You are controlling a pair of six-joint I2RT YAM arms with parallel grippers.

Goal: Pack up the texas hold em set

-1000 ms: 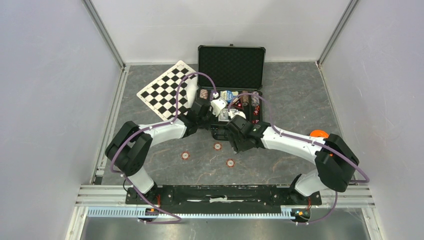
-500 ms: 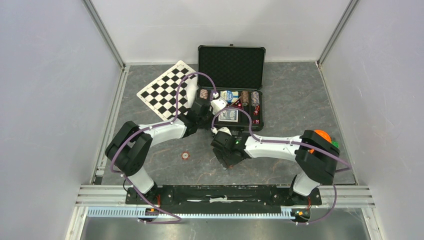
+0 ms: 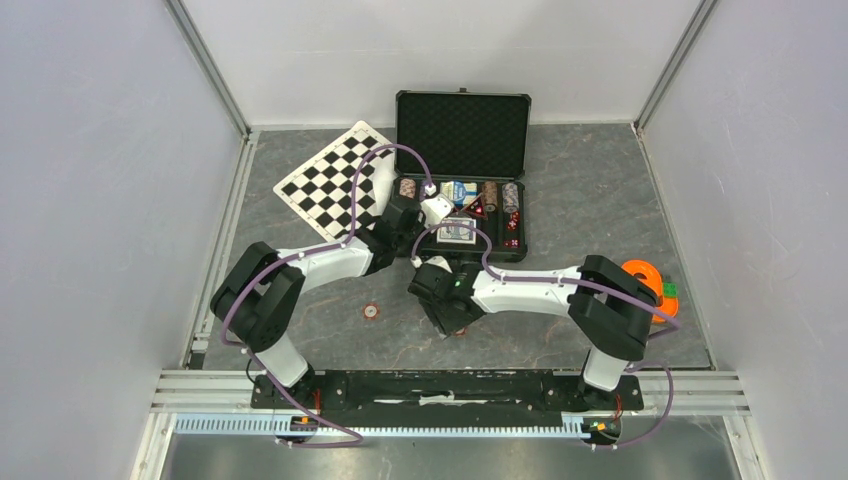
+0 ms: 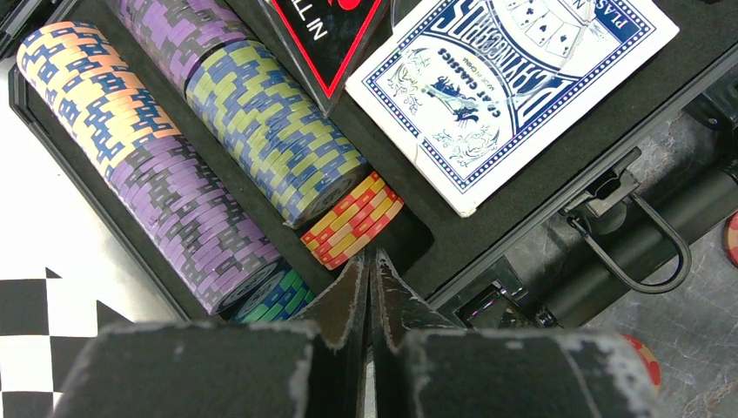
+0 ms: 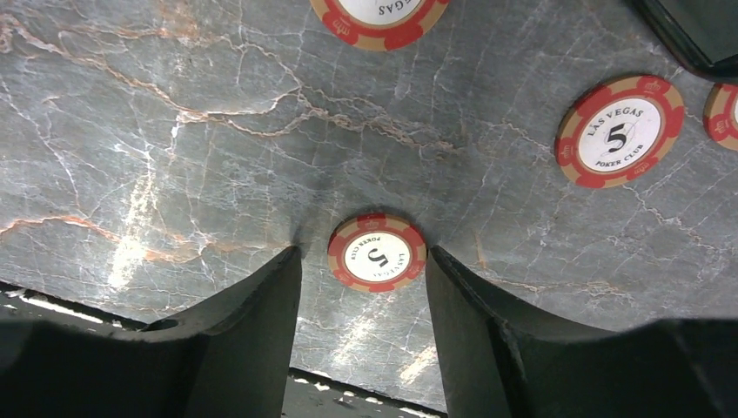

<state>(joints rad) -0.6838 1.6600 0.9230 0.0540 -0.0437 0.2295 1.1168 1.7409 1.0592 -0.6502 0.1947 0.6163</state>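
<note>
The black case (image 3: 462, 133) lies open at the back, holding rows of striped chips (image 4: 261, 131), a blue card deck (image 4: 513, 78) and a red-edged dealer button (image 4: 326, 35). My left gripper (image 4: 370, 258) is shut and empty, its tips just over the short red-and-yellow chip stack (image 4: 352, 219) near the case's front left; it also shows in the top view (image 3: 428, 225). My right gripper (image 5: 362, 254) is open, low over the table, with a loose red "5" chip (image 5: 377, 252) lying flat between its fingertips. From above it sits in front of the case (image 3: 452, 318).
More loose red chips lie on the marble table: one (image 5: 620, 131), one (image 5: 379, 16), one at the frame edge (image 5: 724, 113), and one to the left (image 3: 371, 311). The case handle (image 4: 640, 248) juts forward. A checkered board (image 3: 335, 180) lies left of the case, an orange roll (image 3: 640, 272) at the right.
My right arm swung from the case front back toward the near side and came down around a loose chip on the table. The left arm has not moved.
</note>
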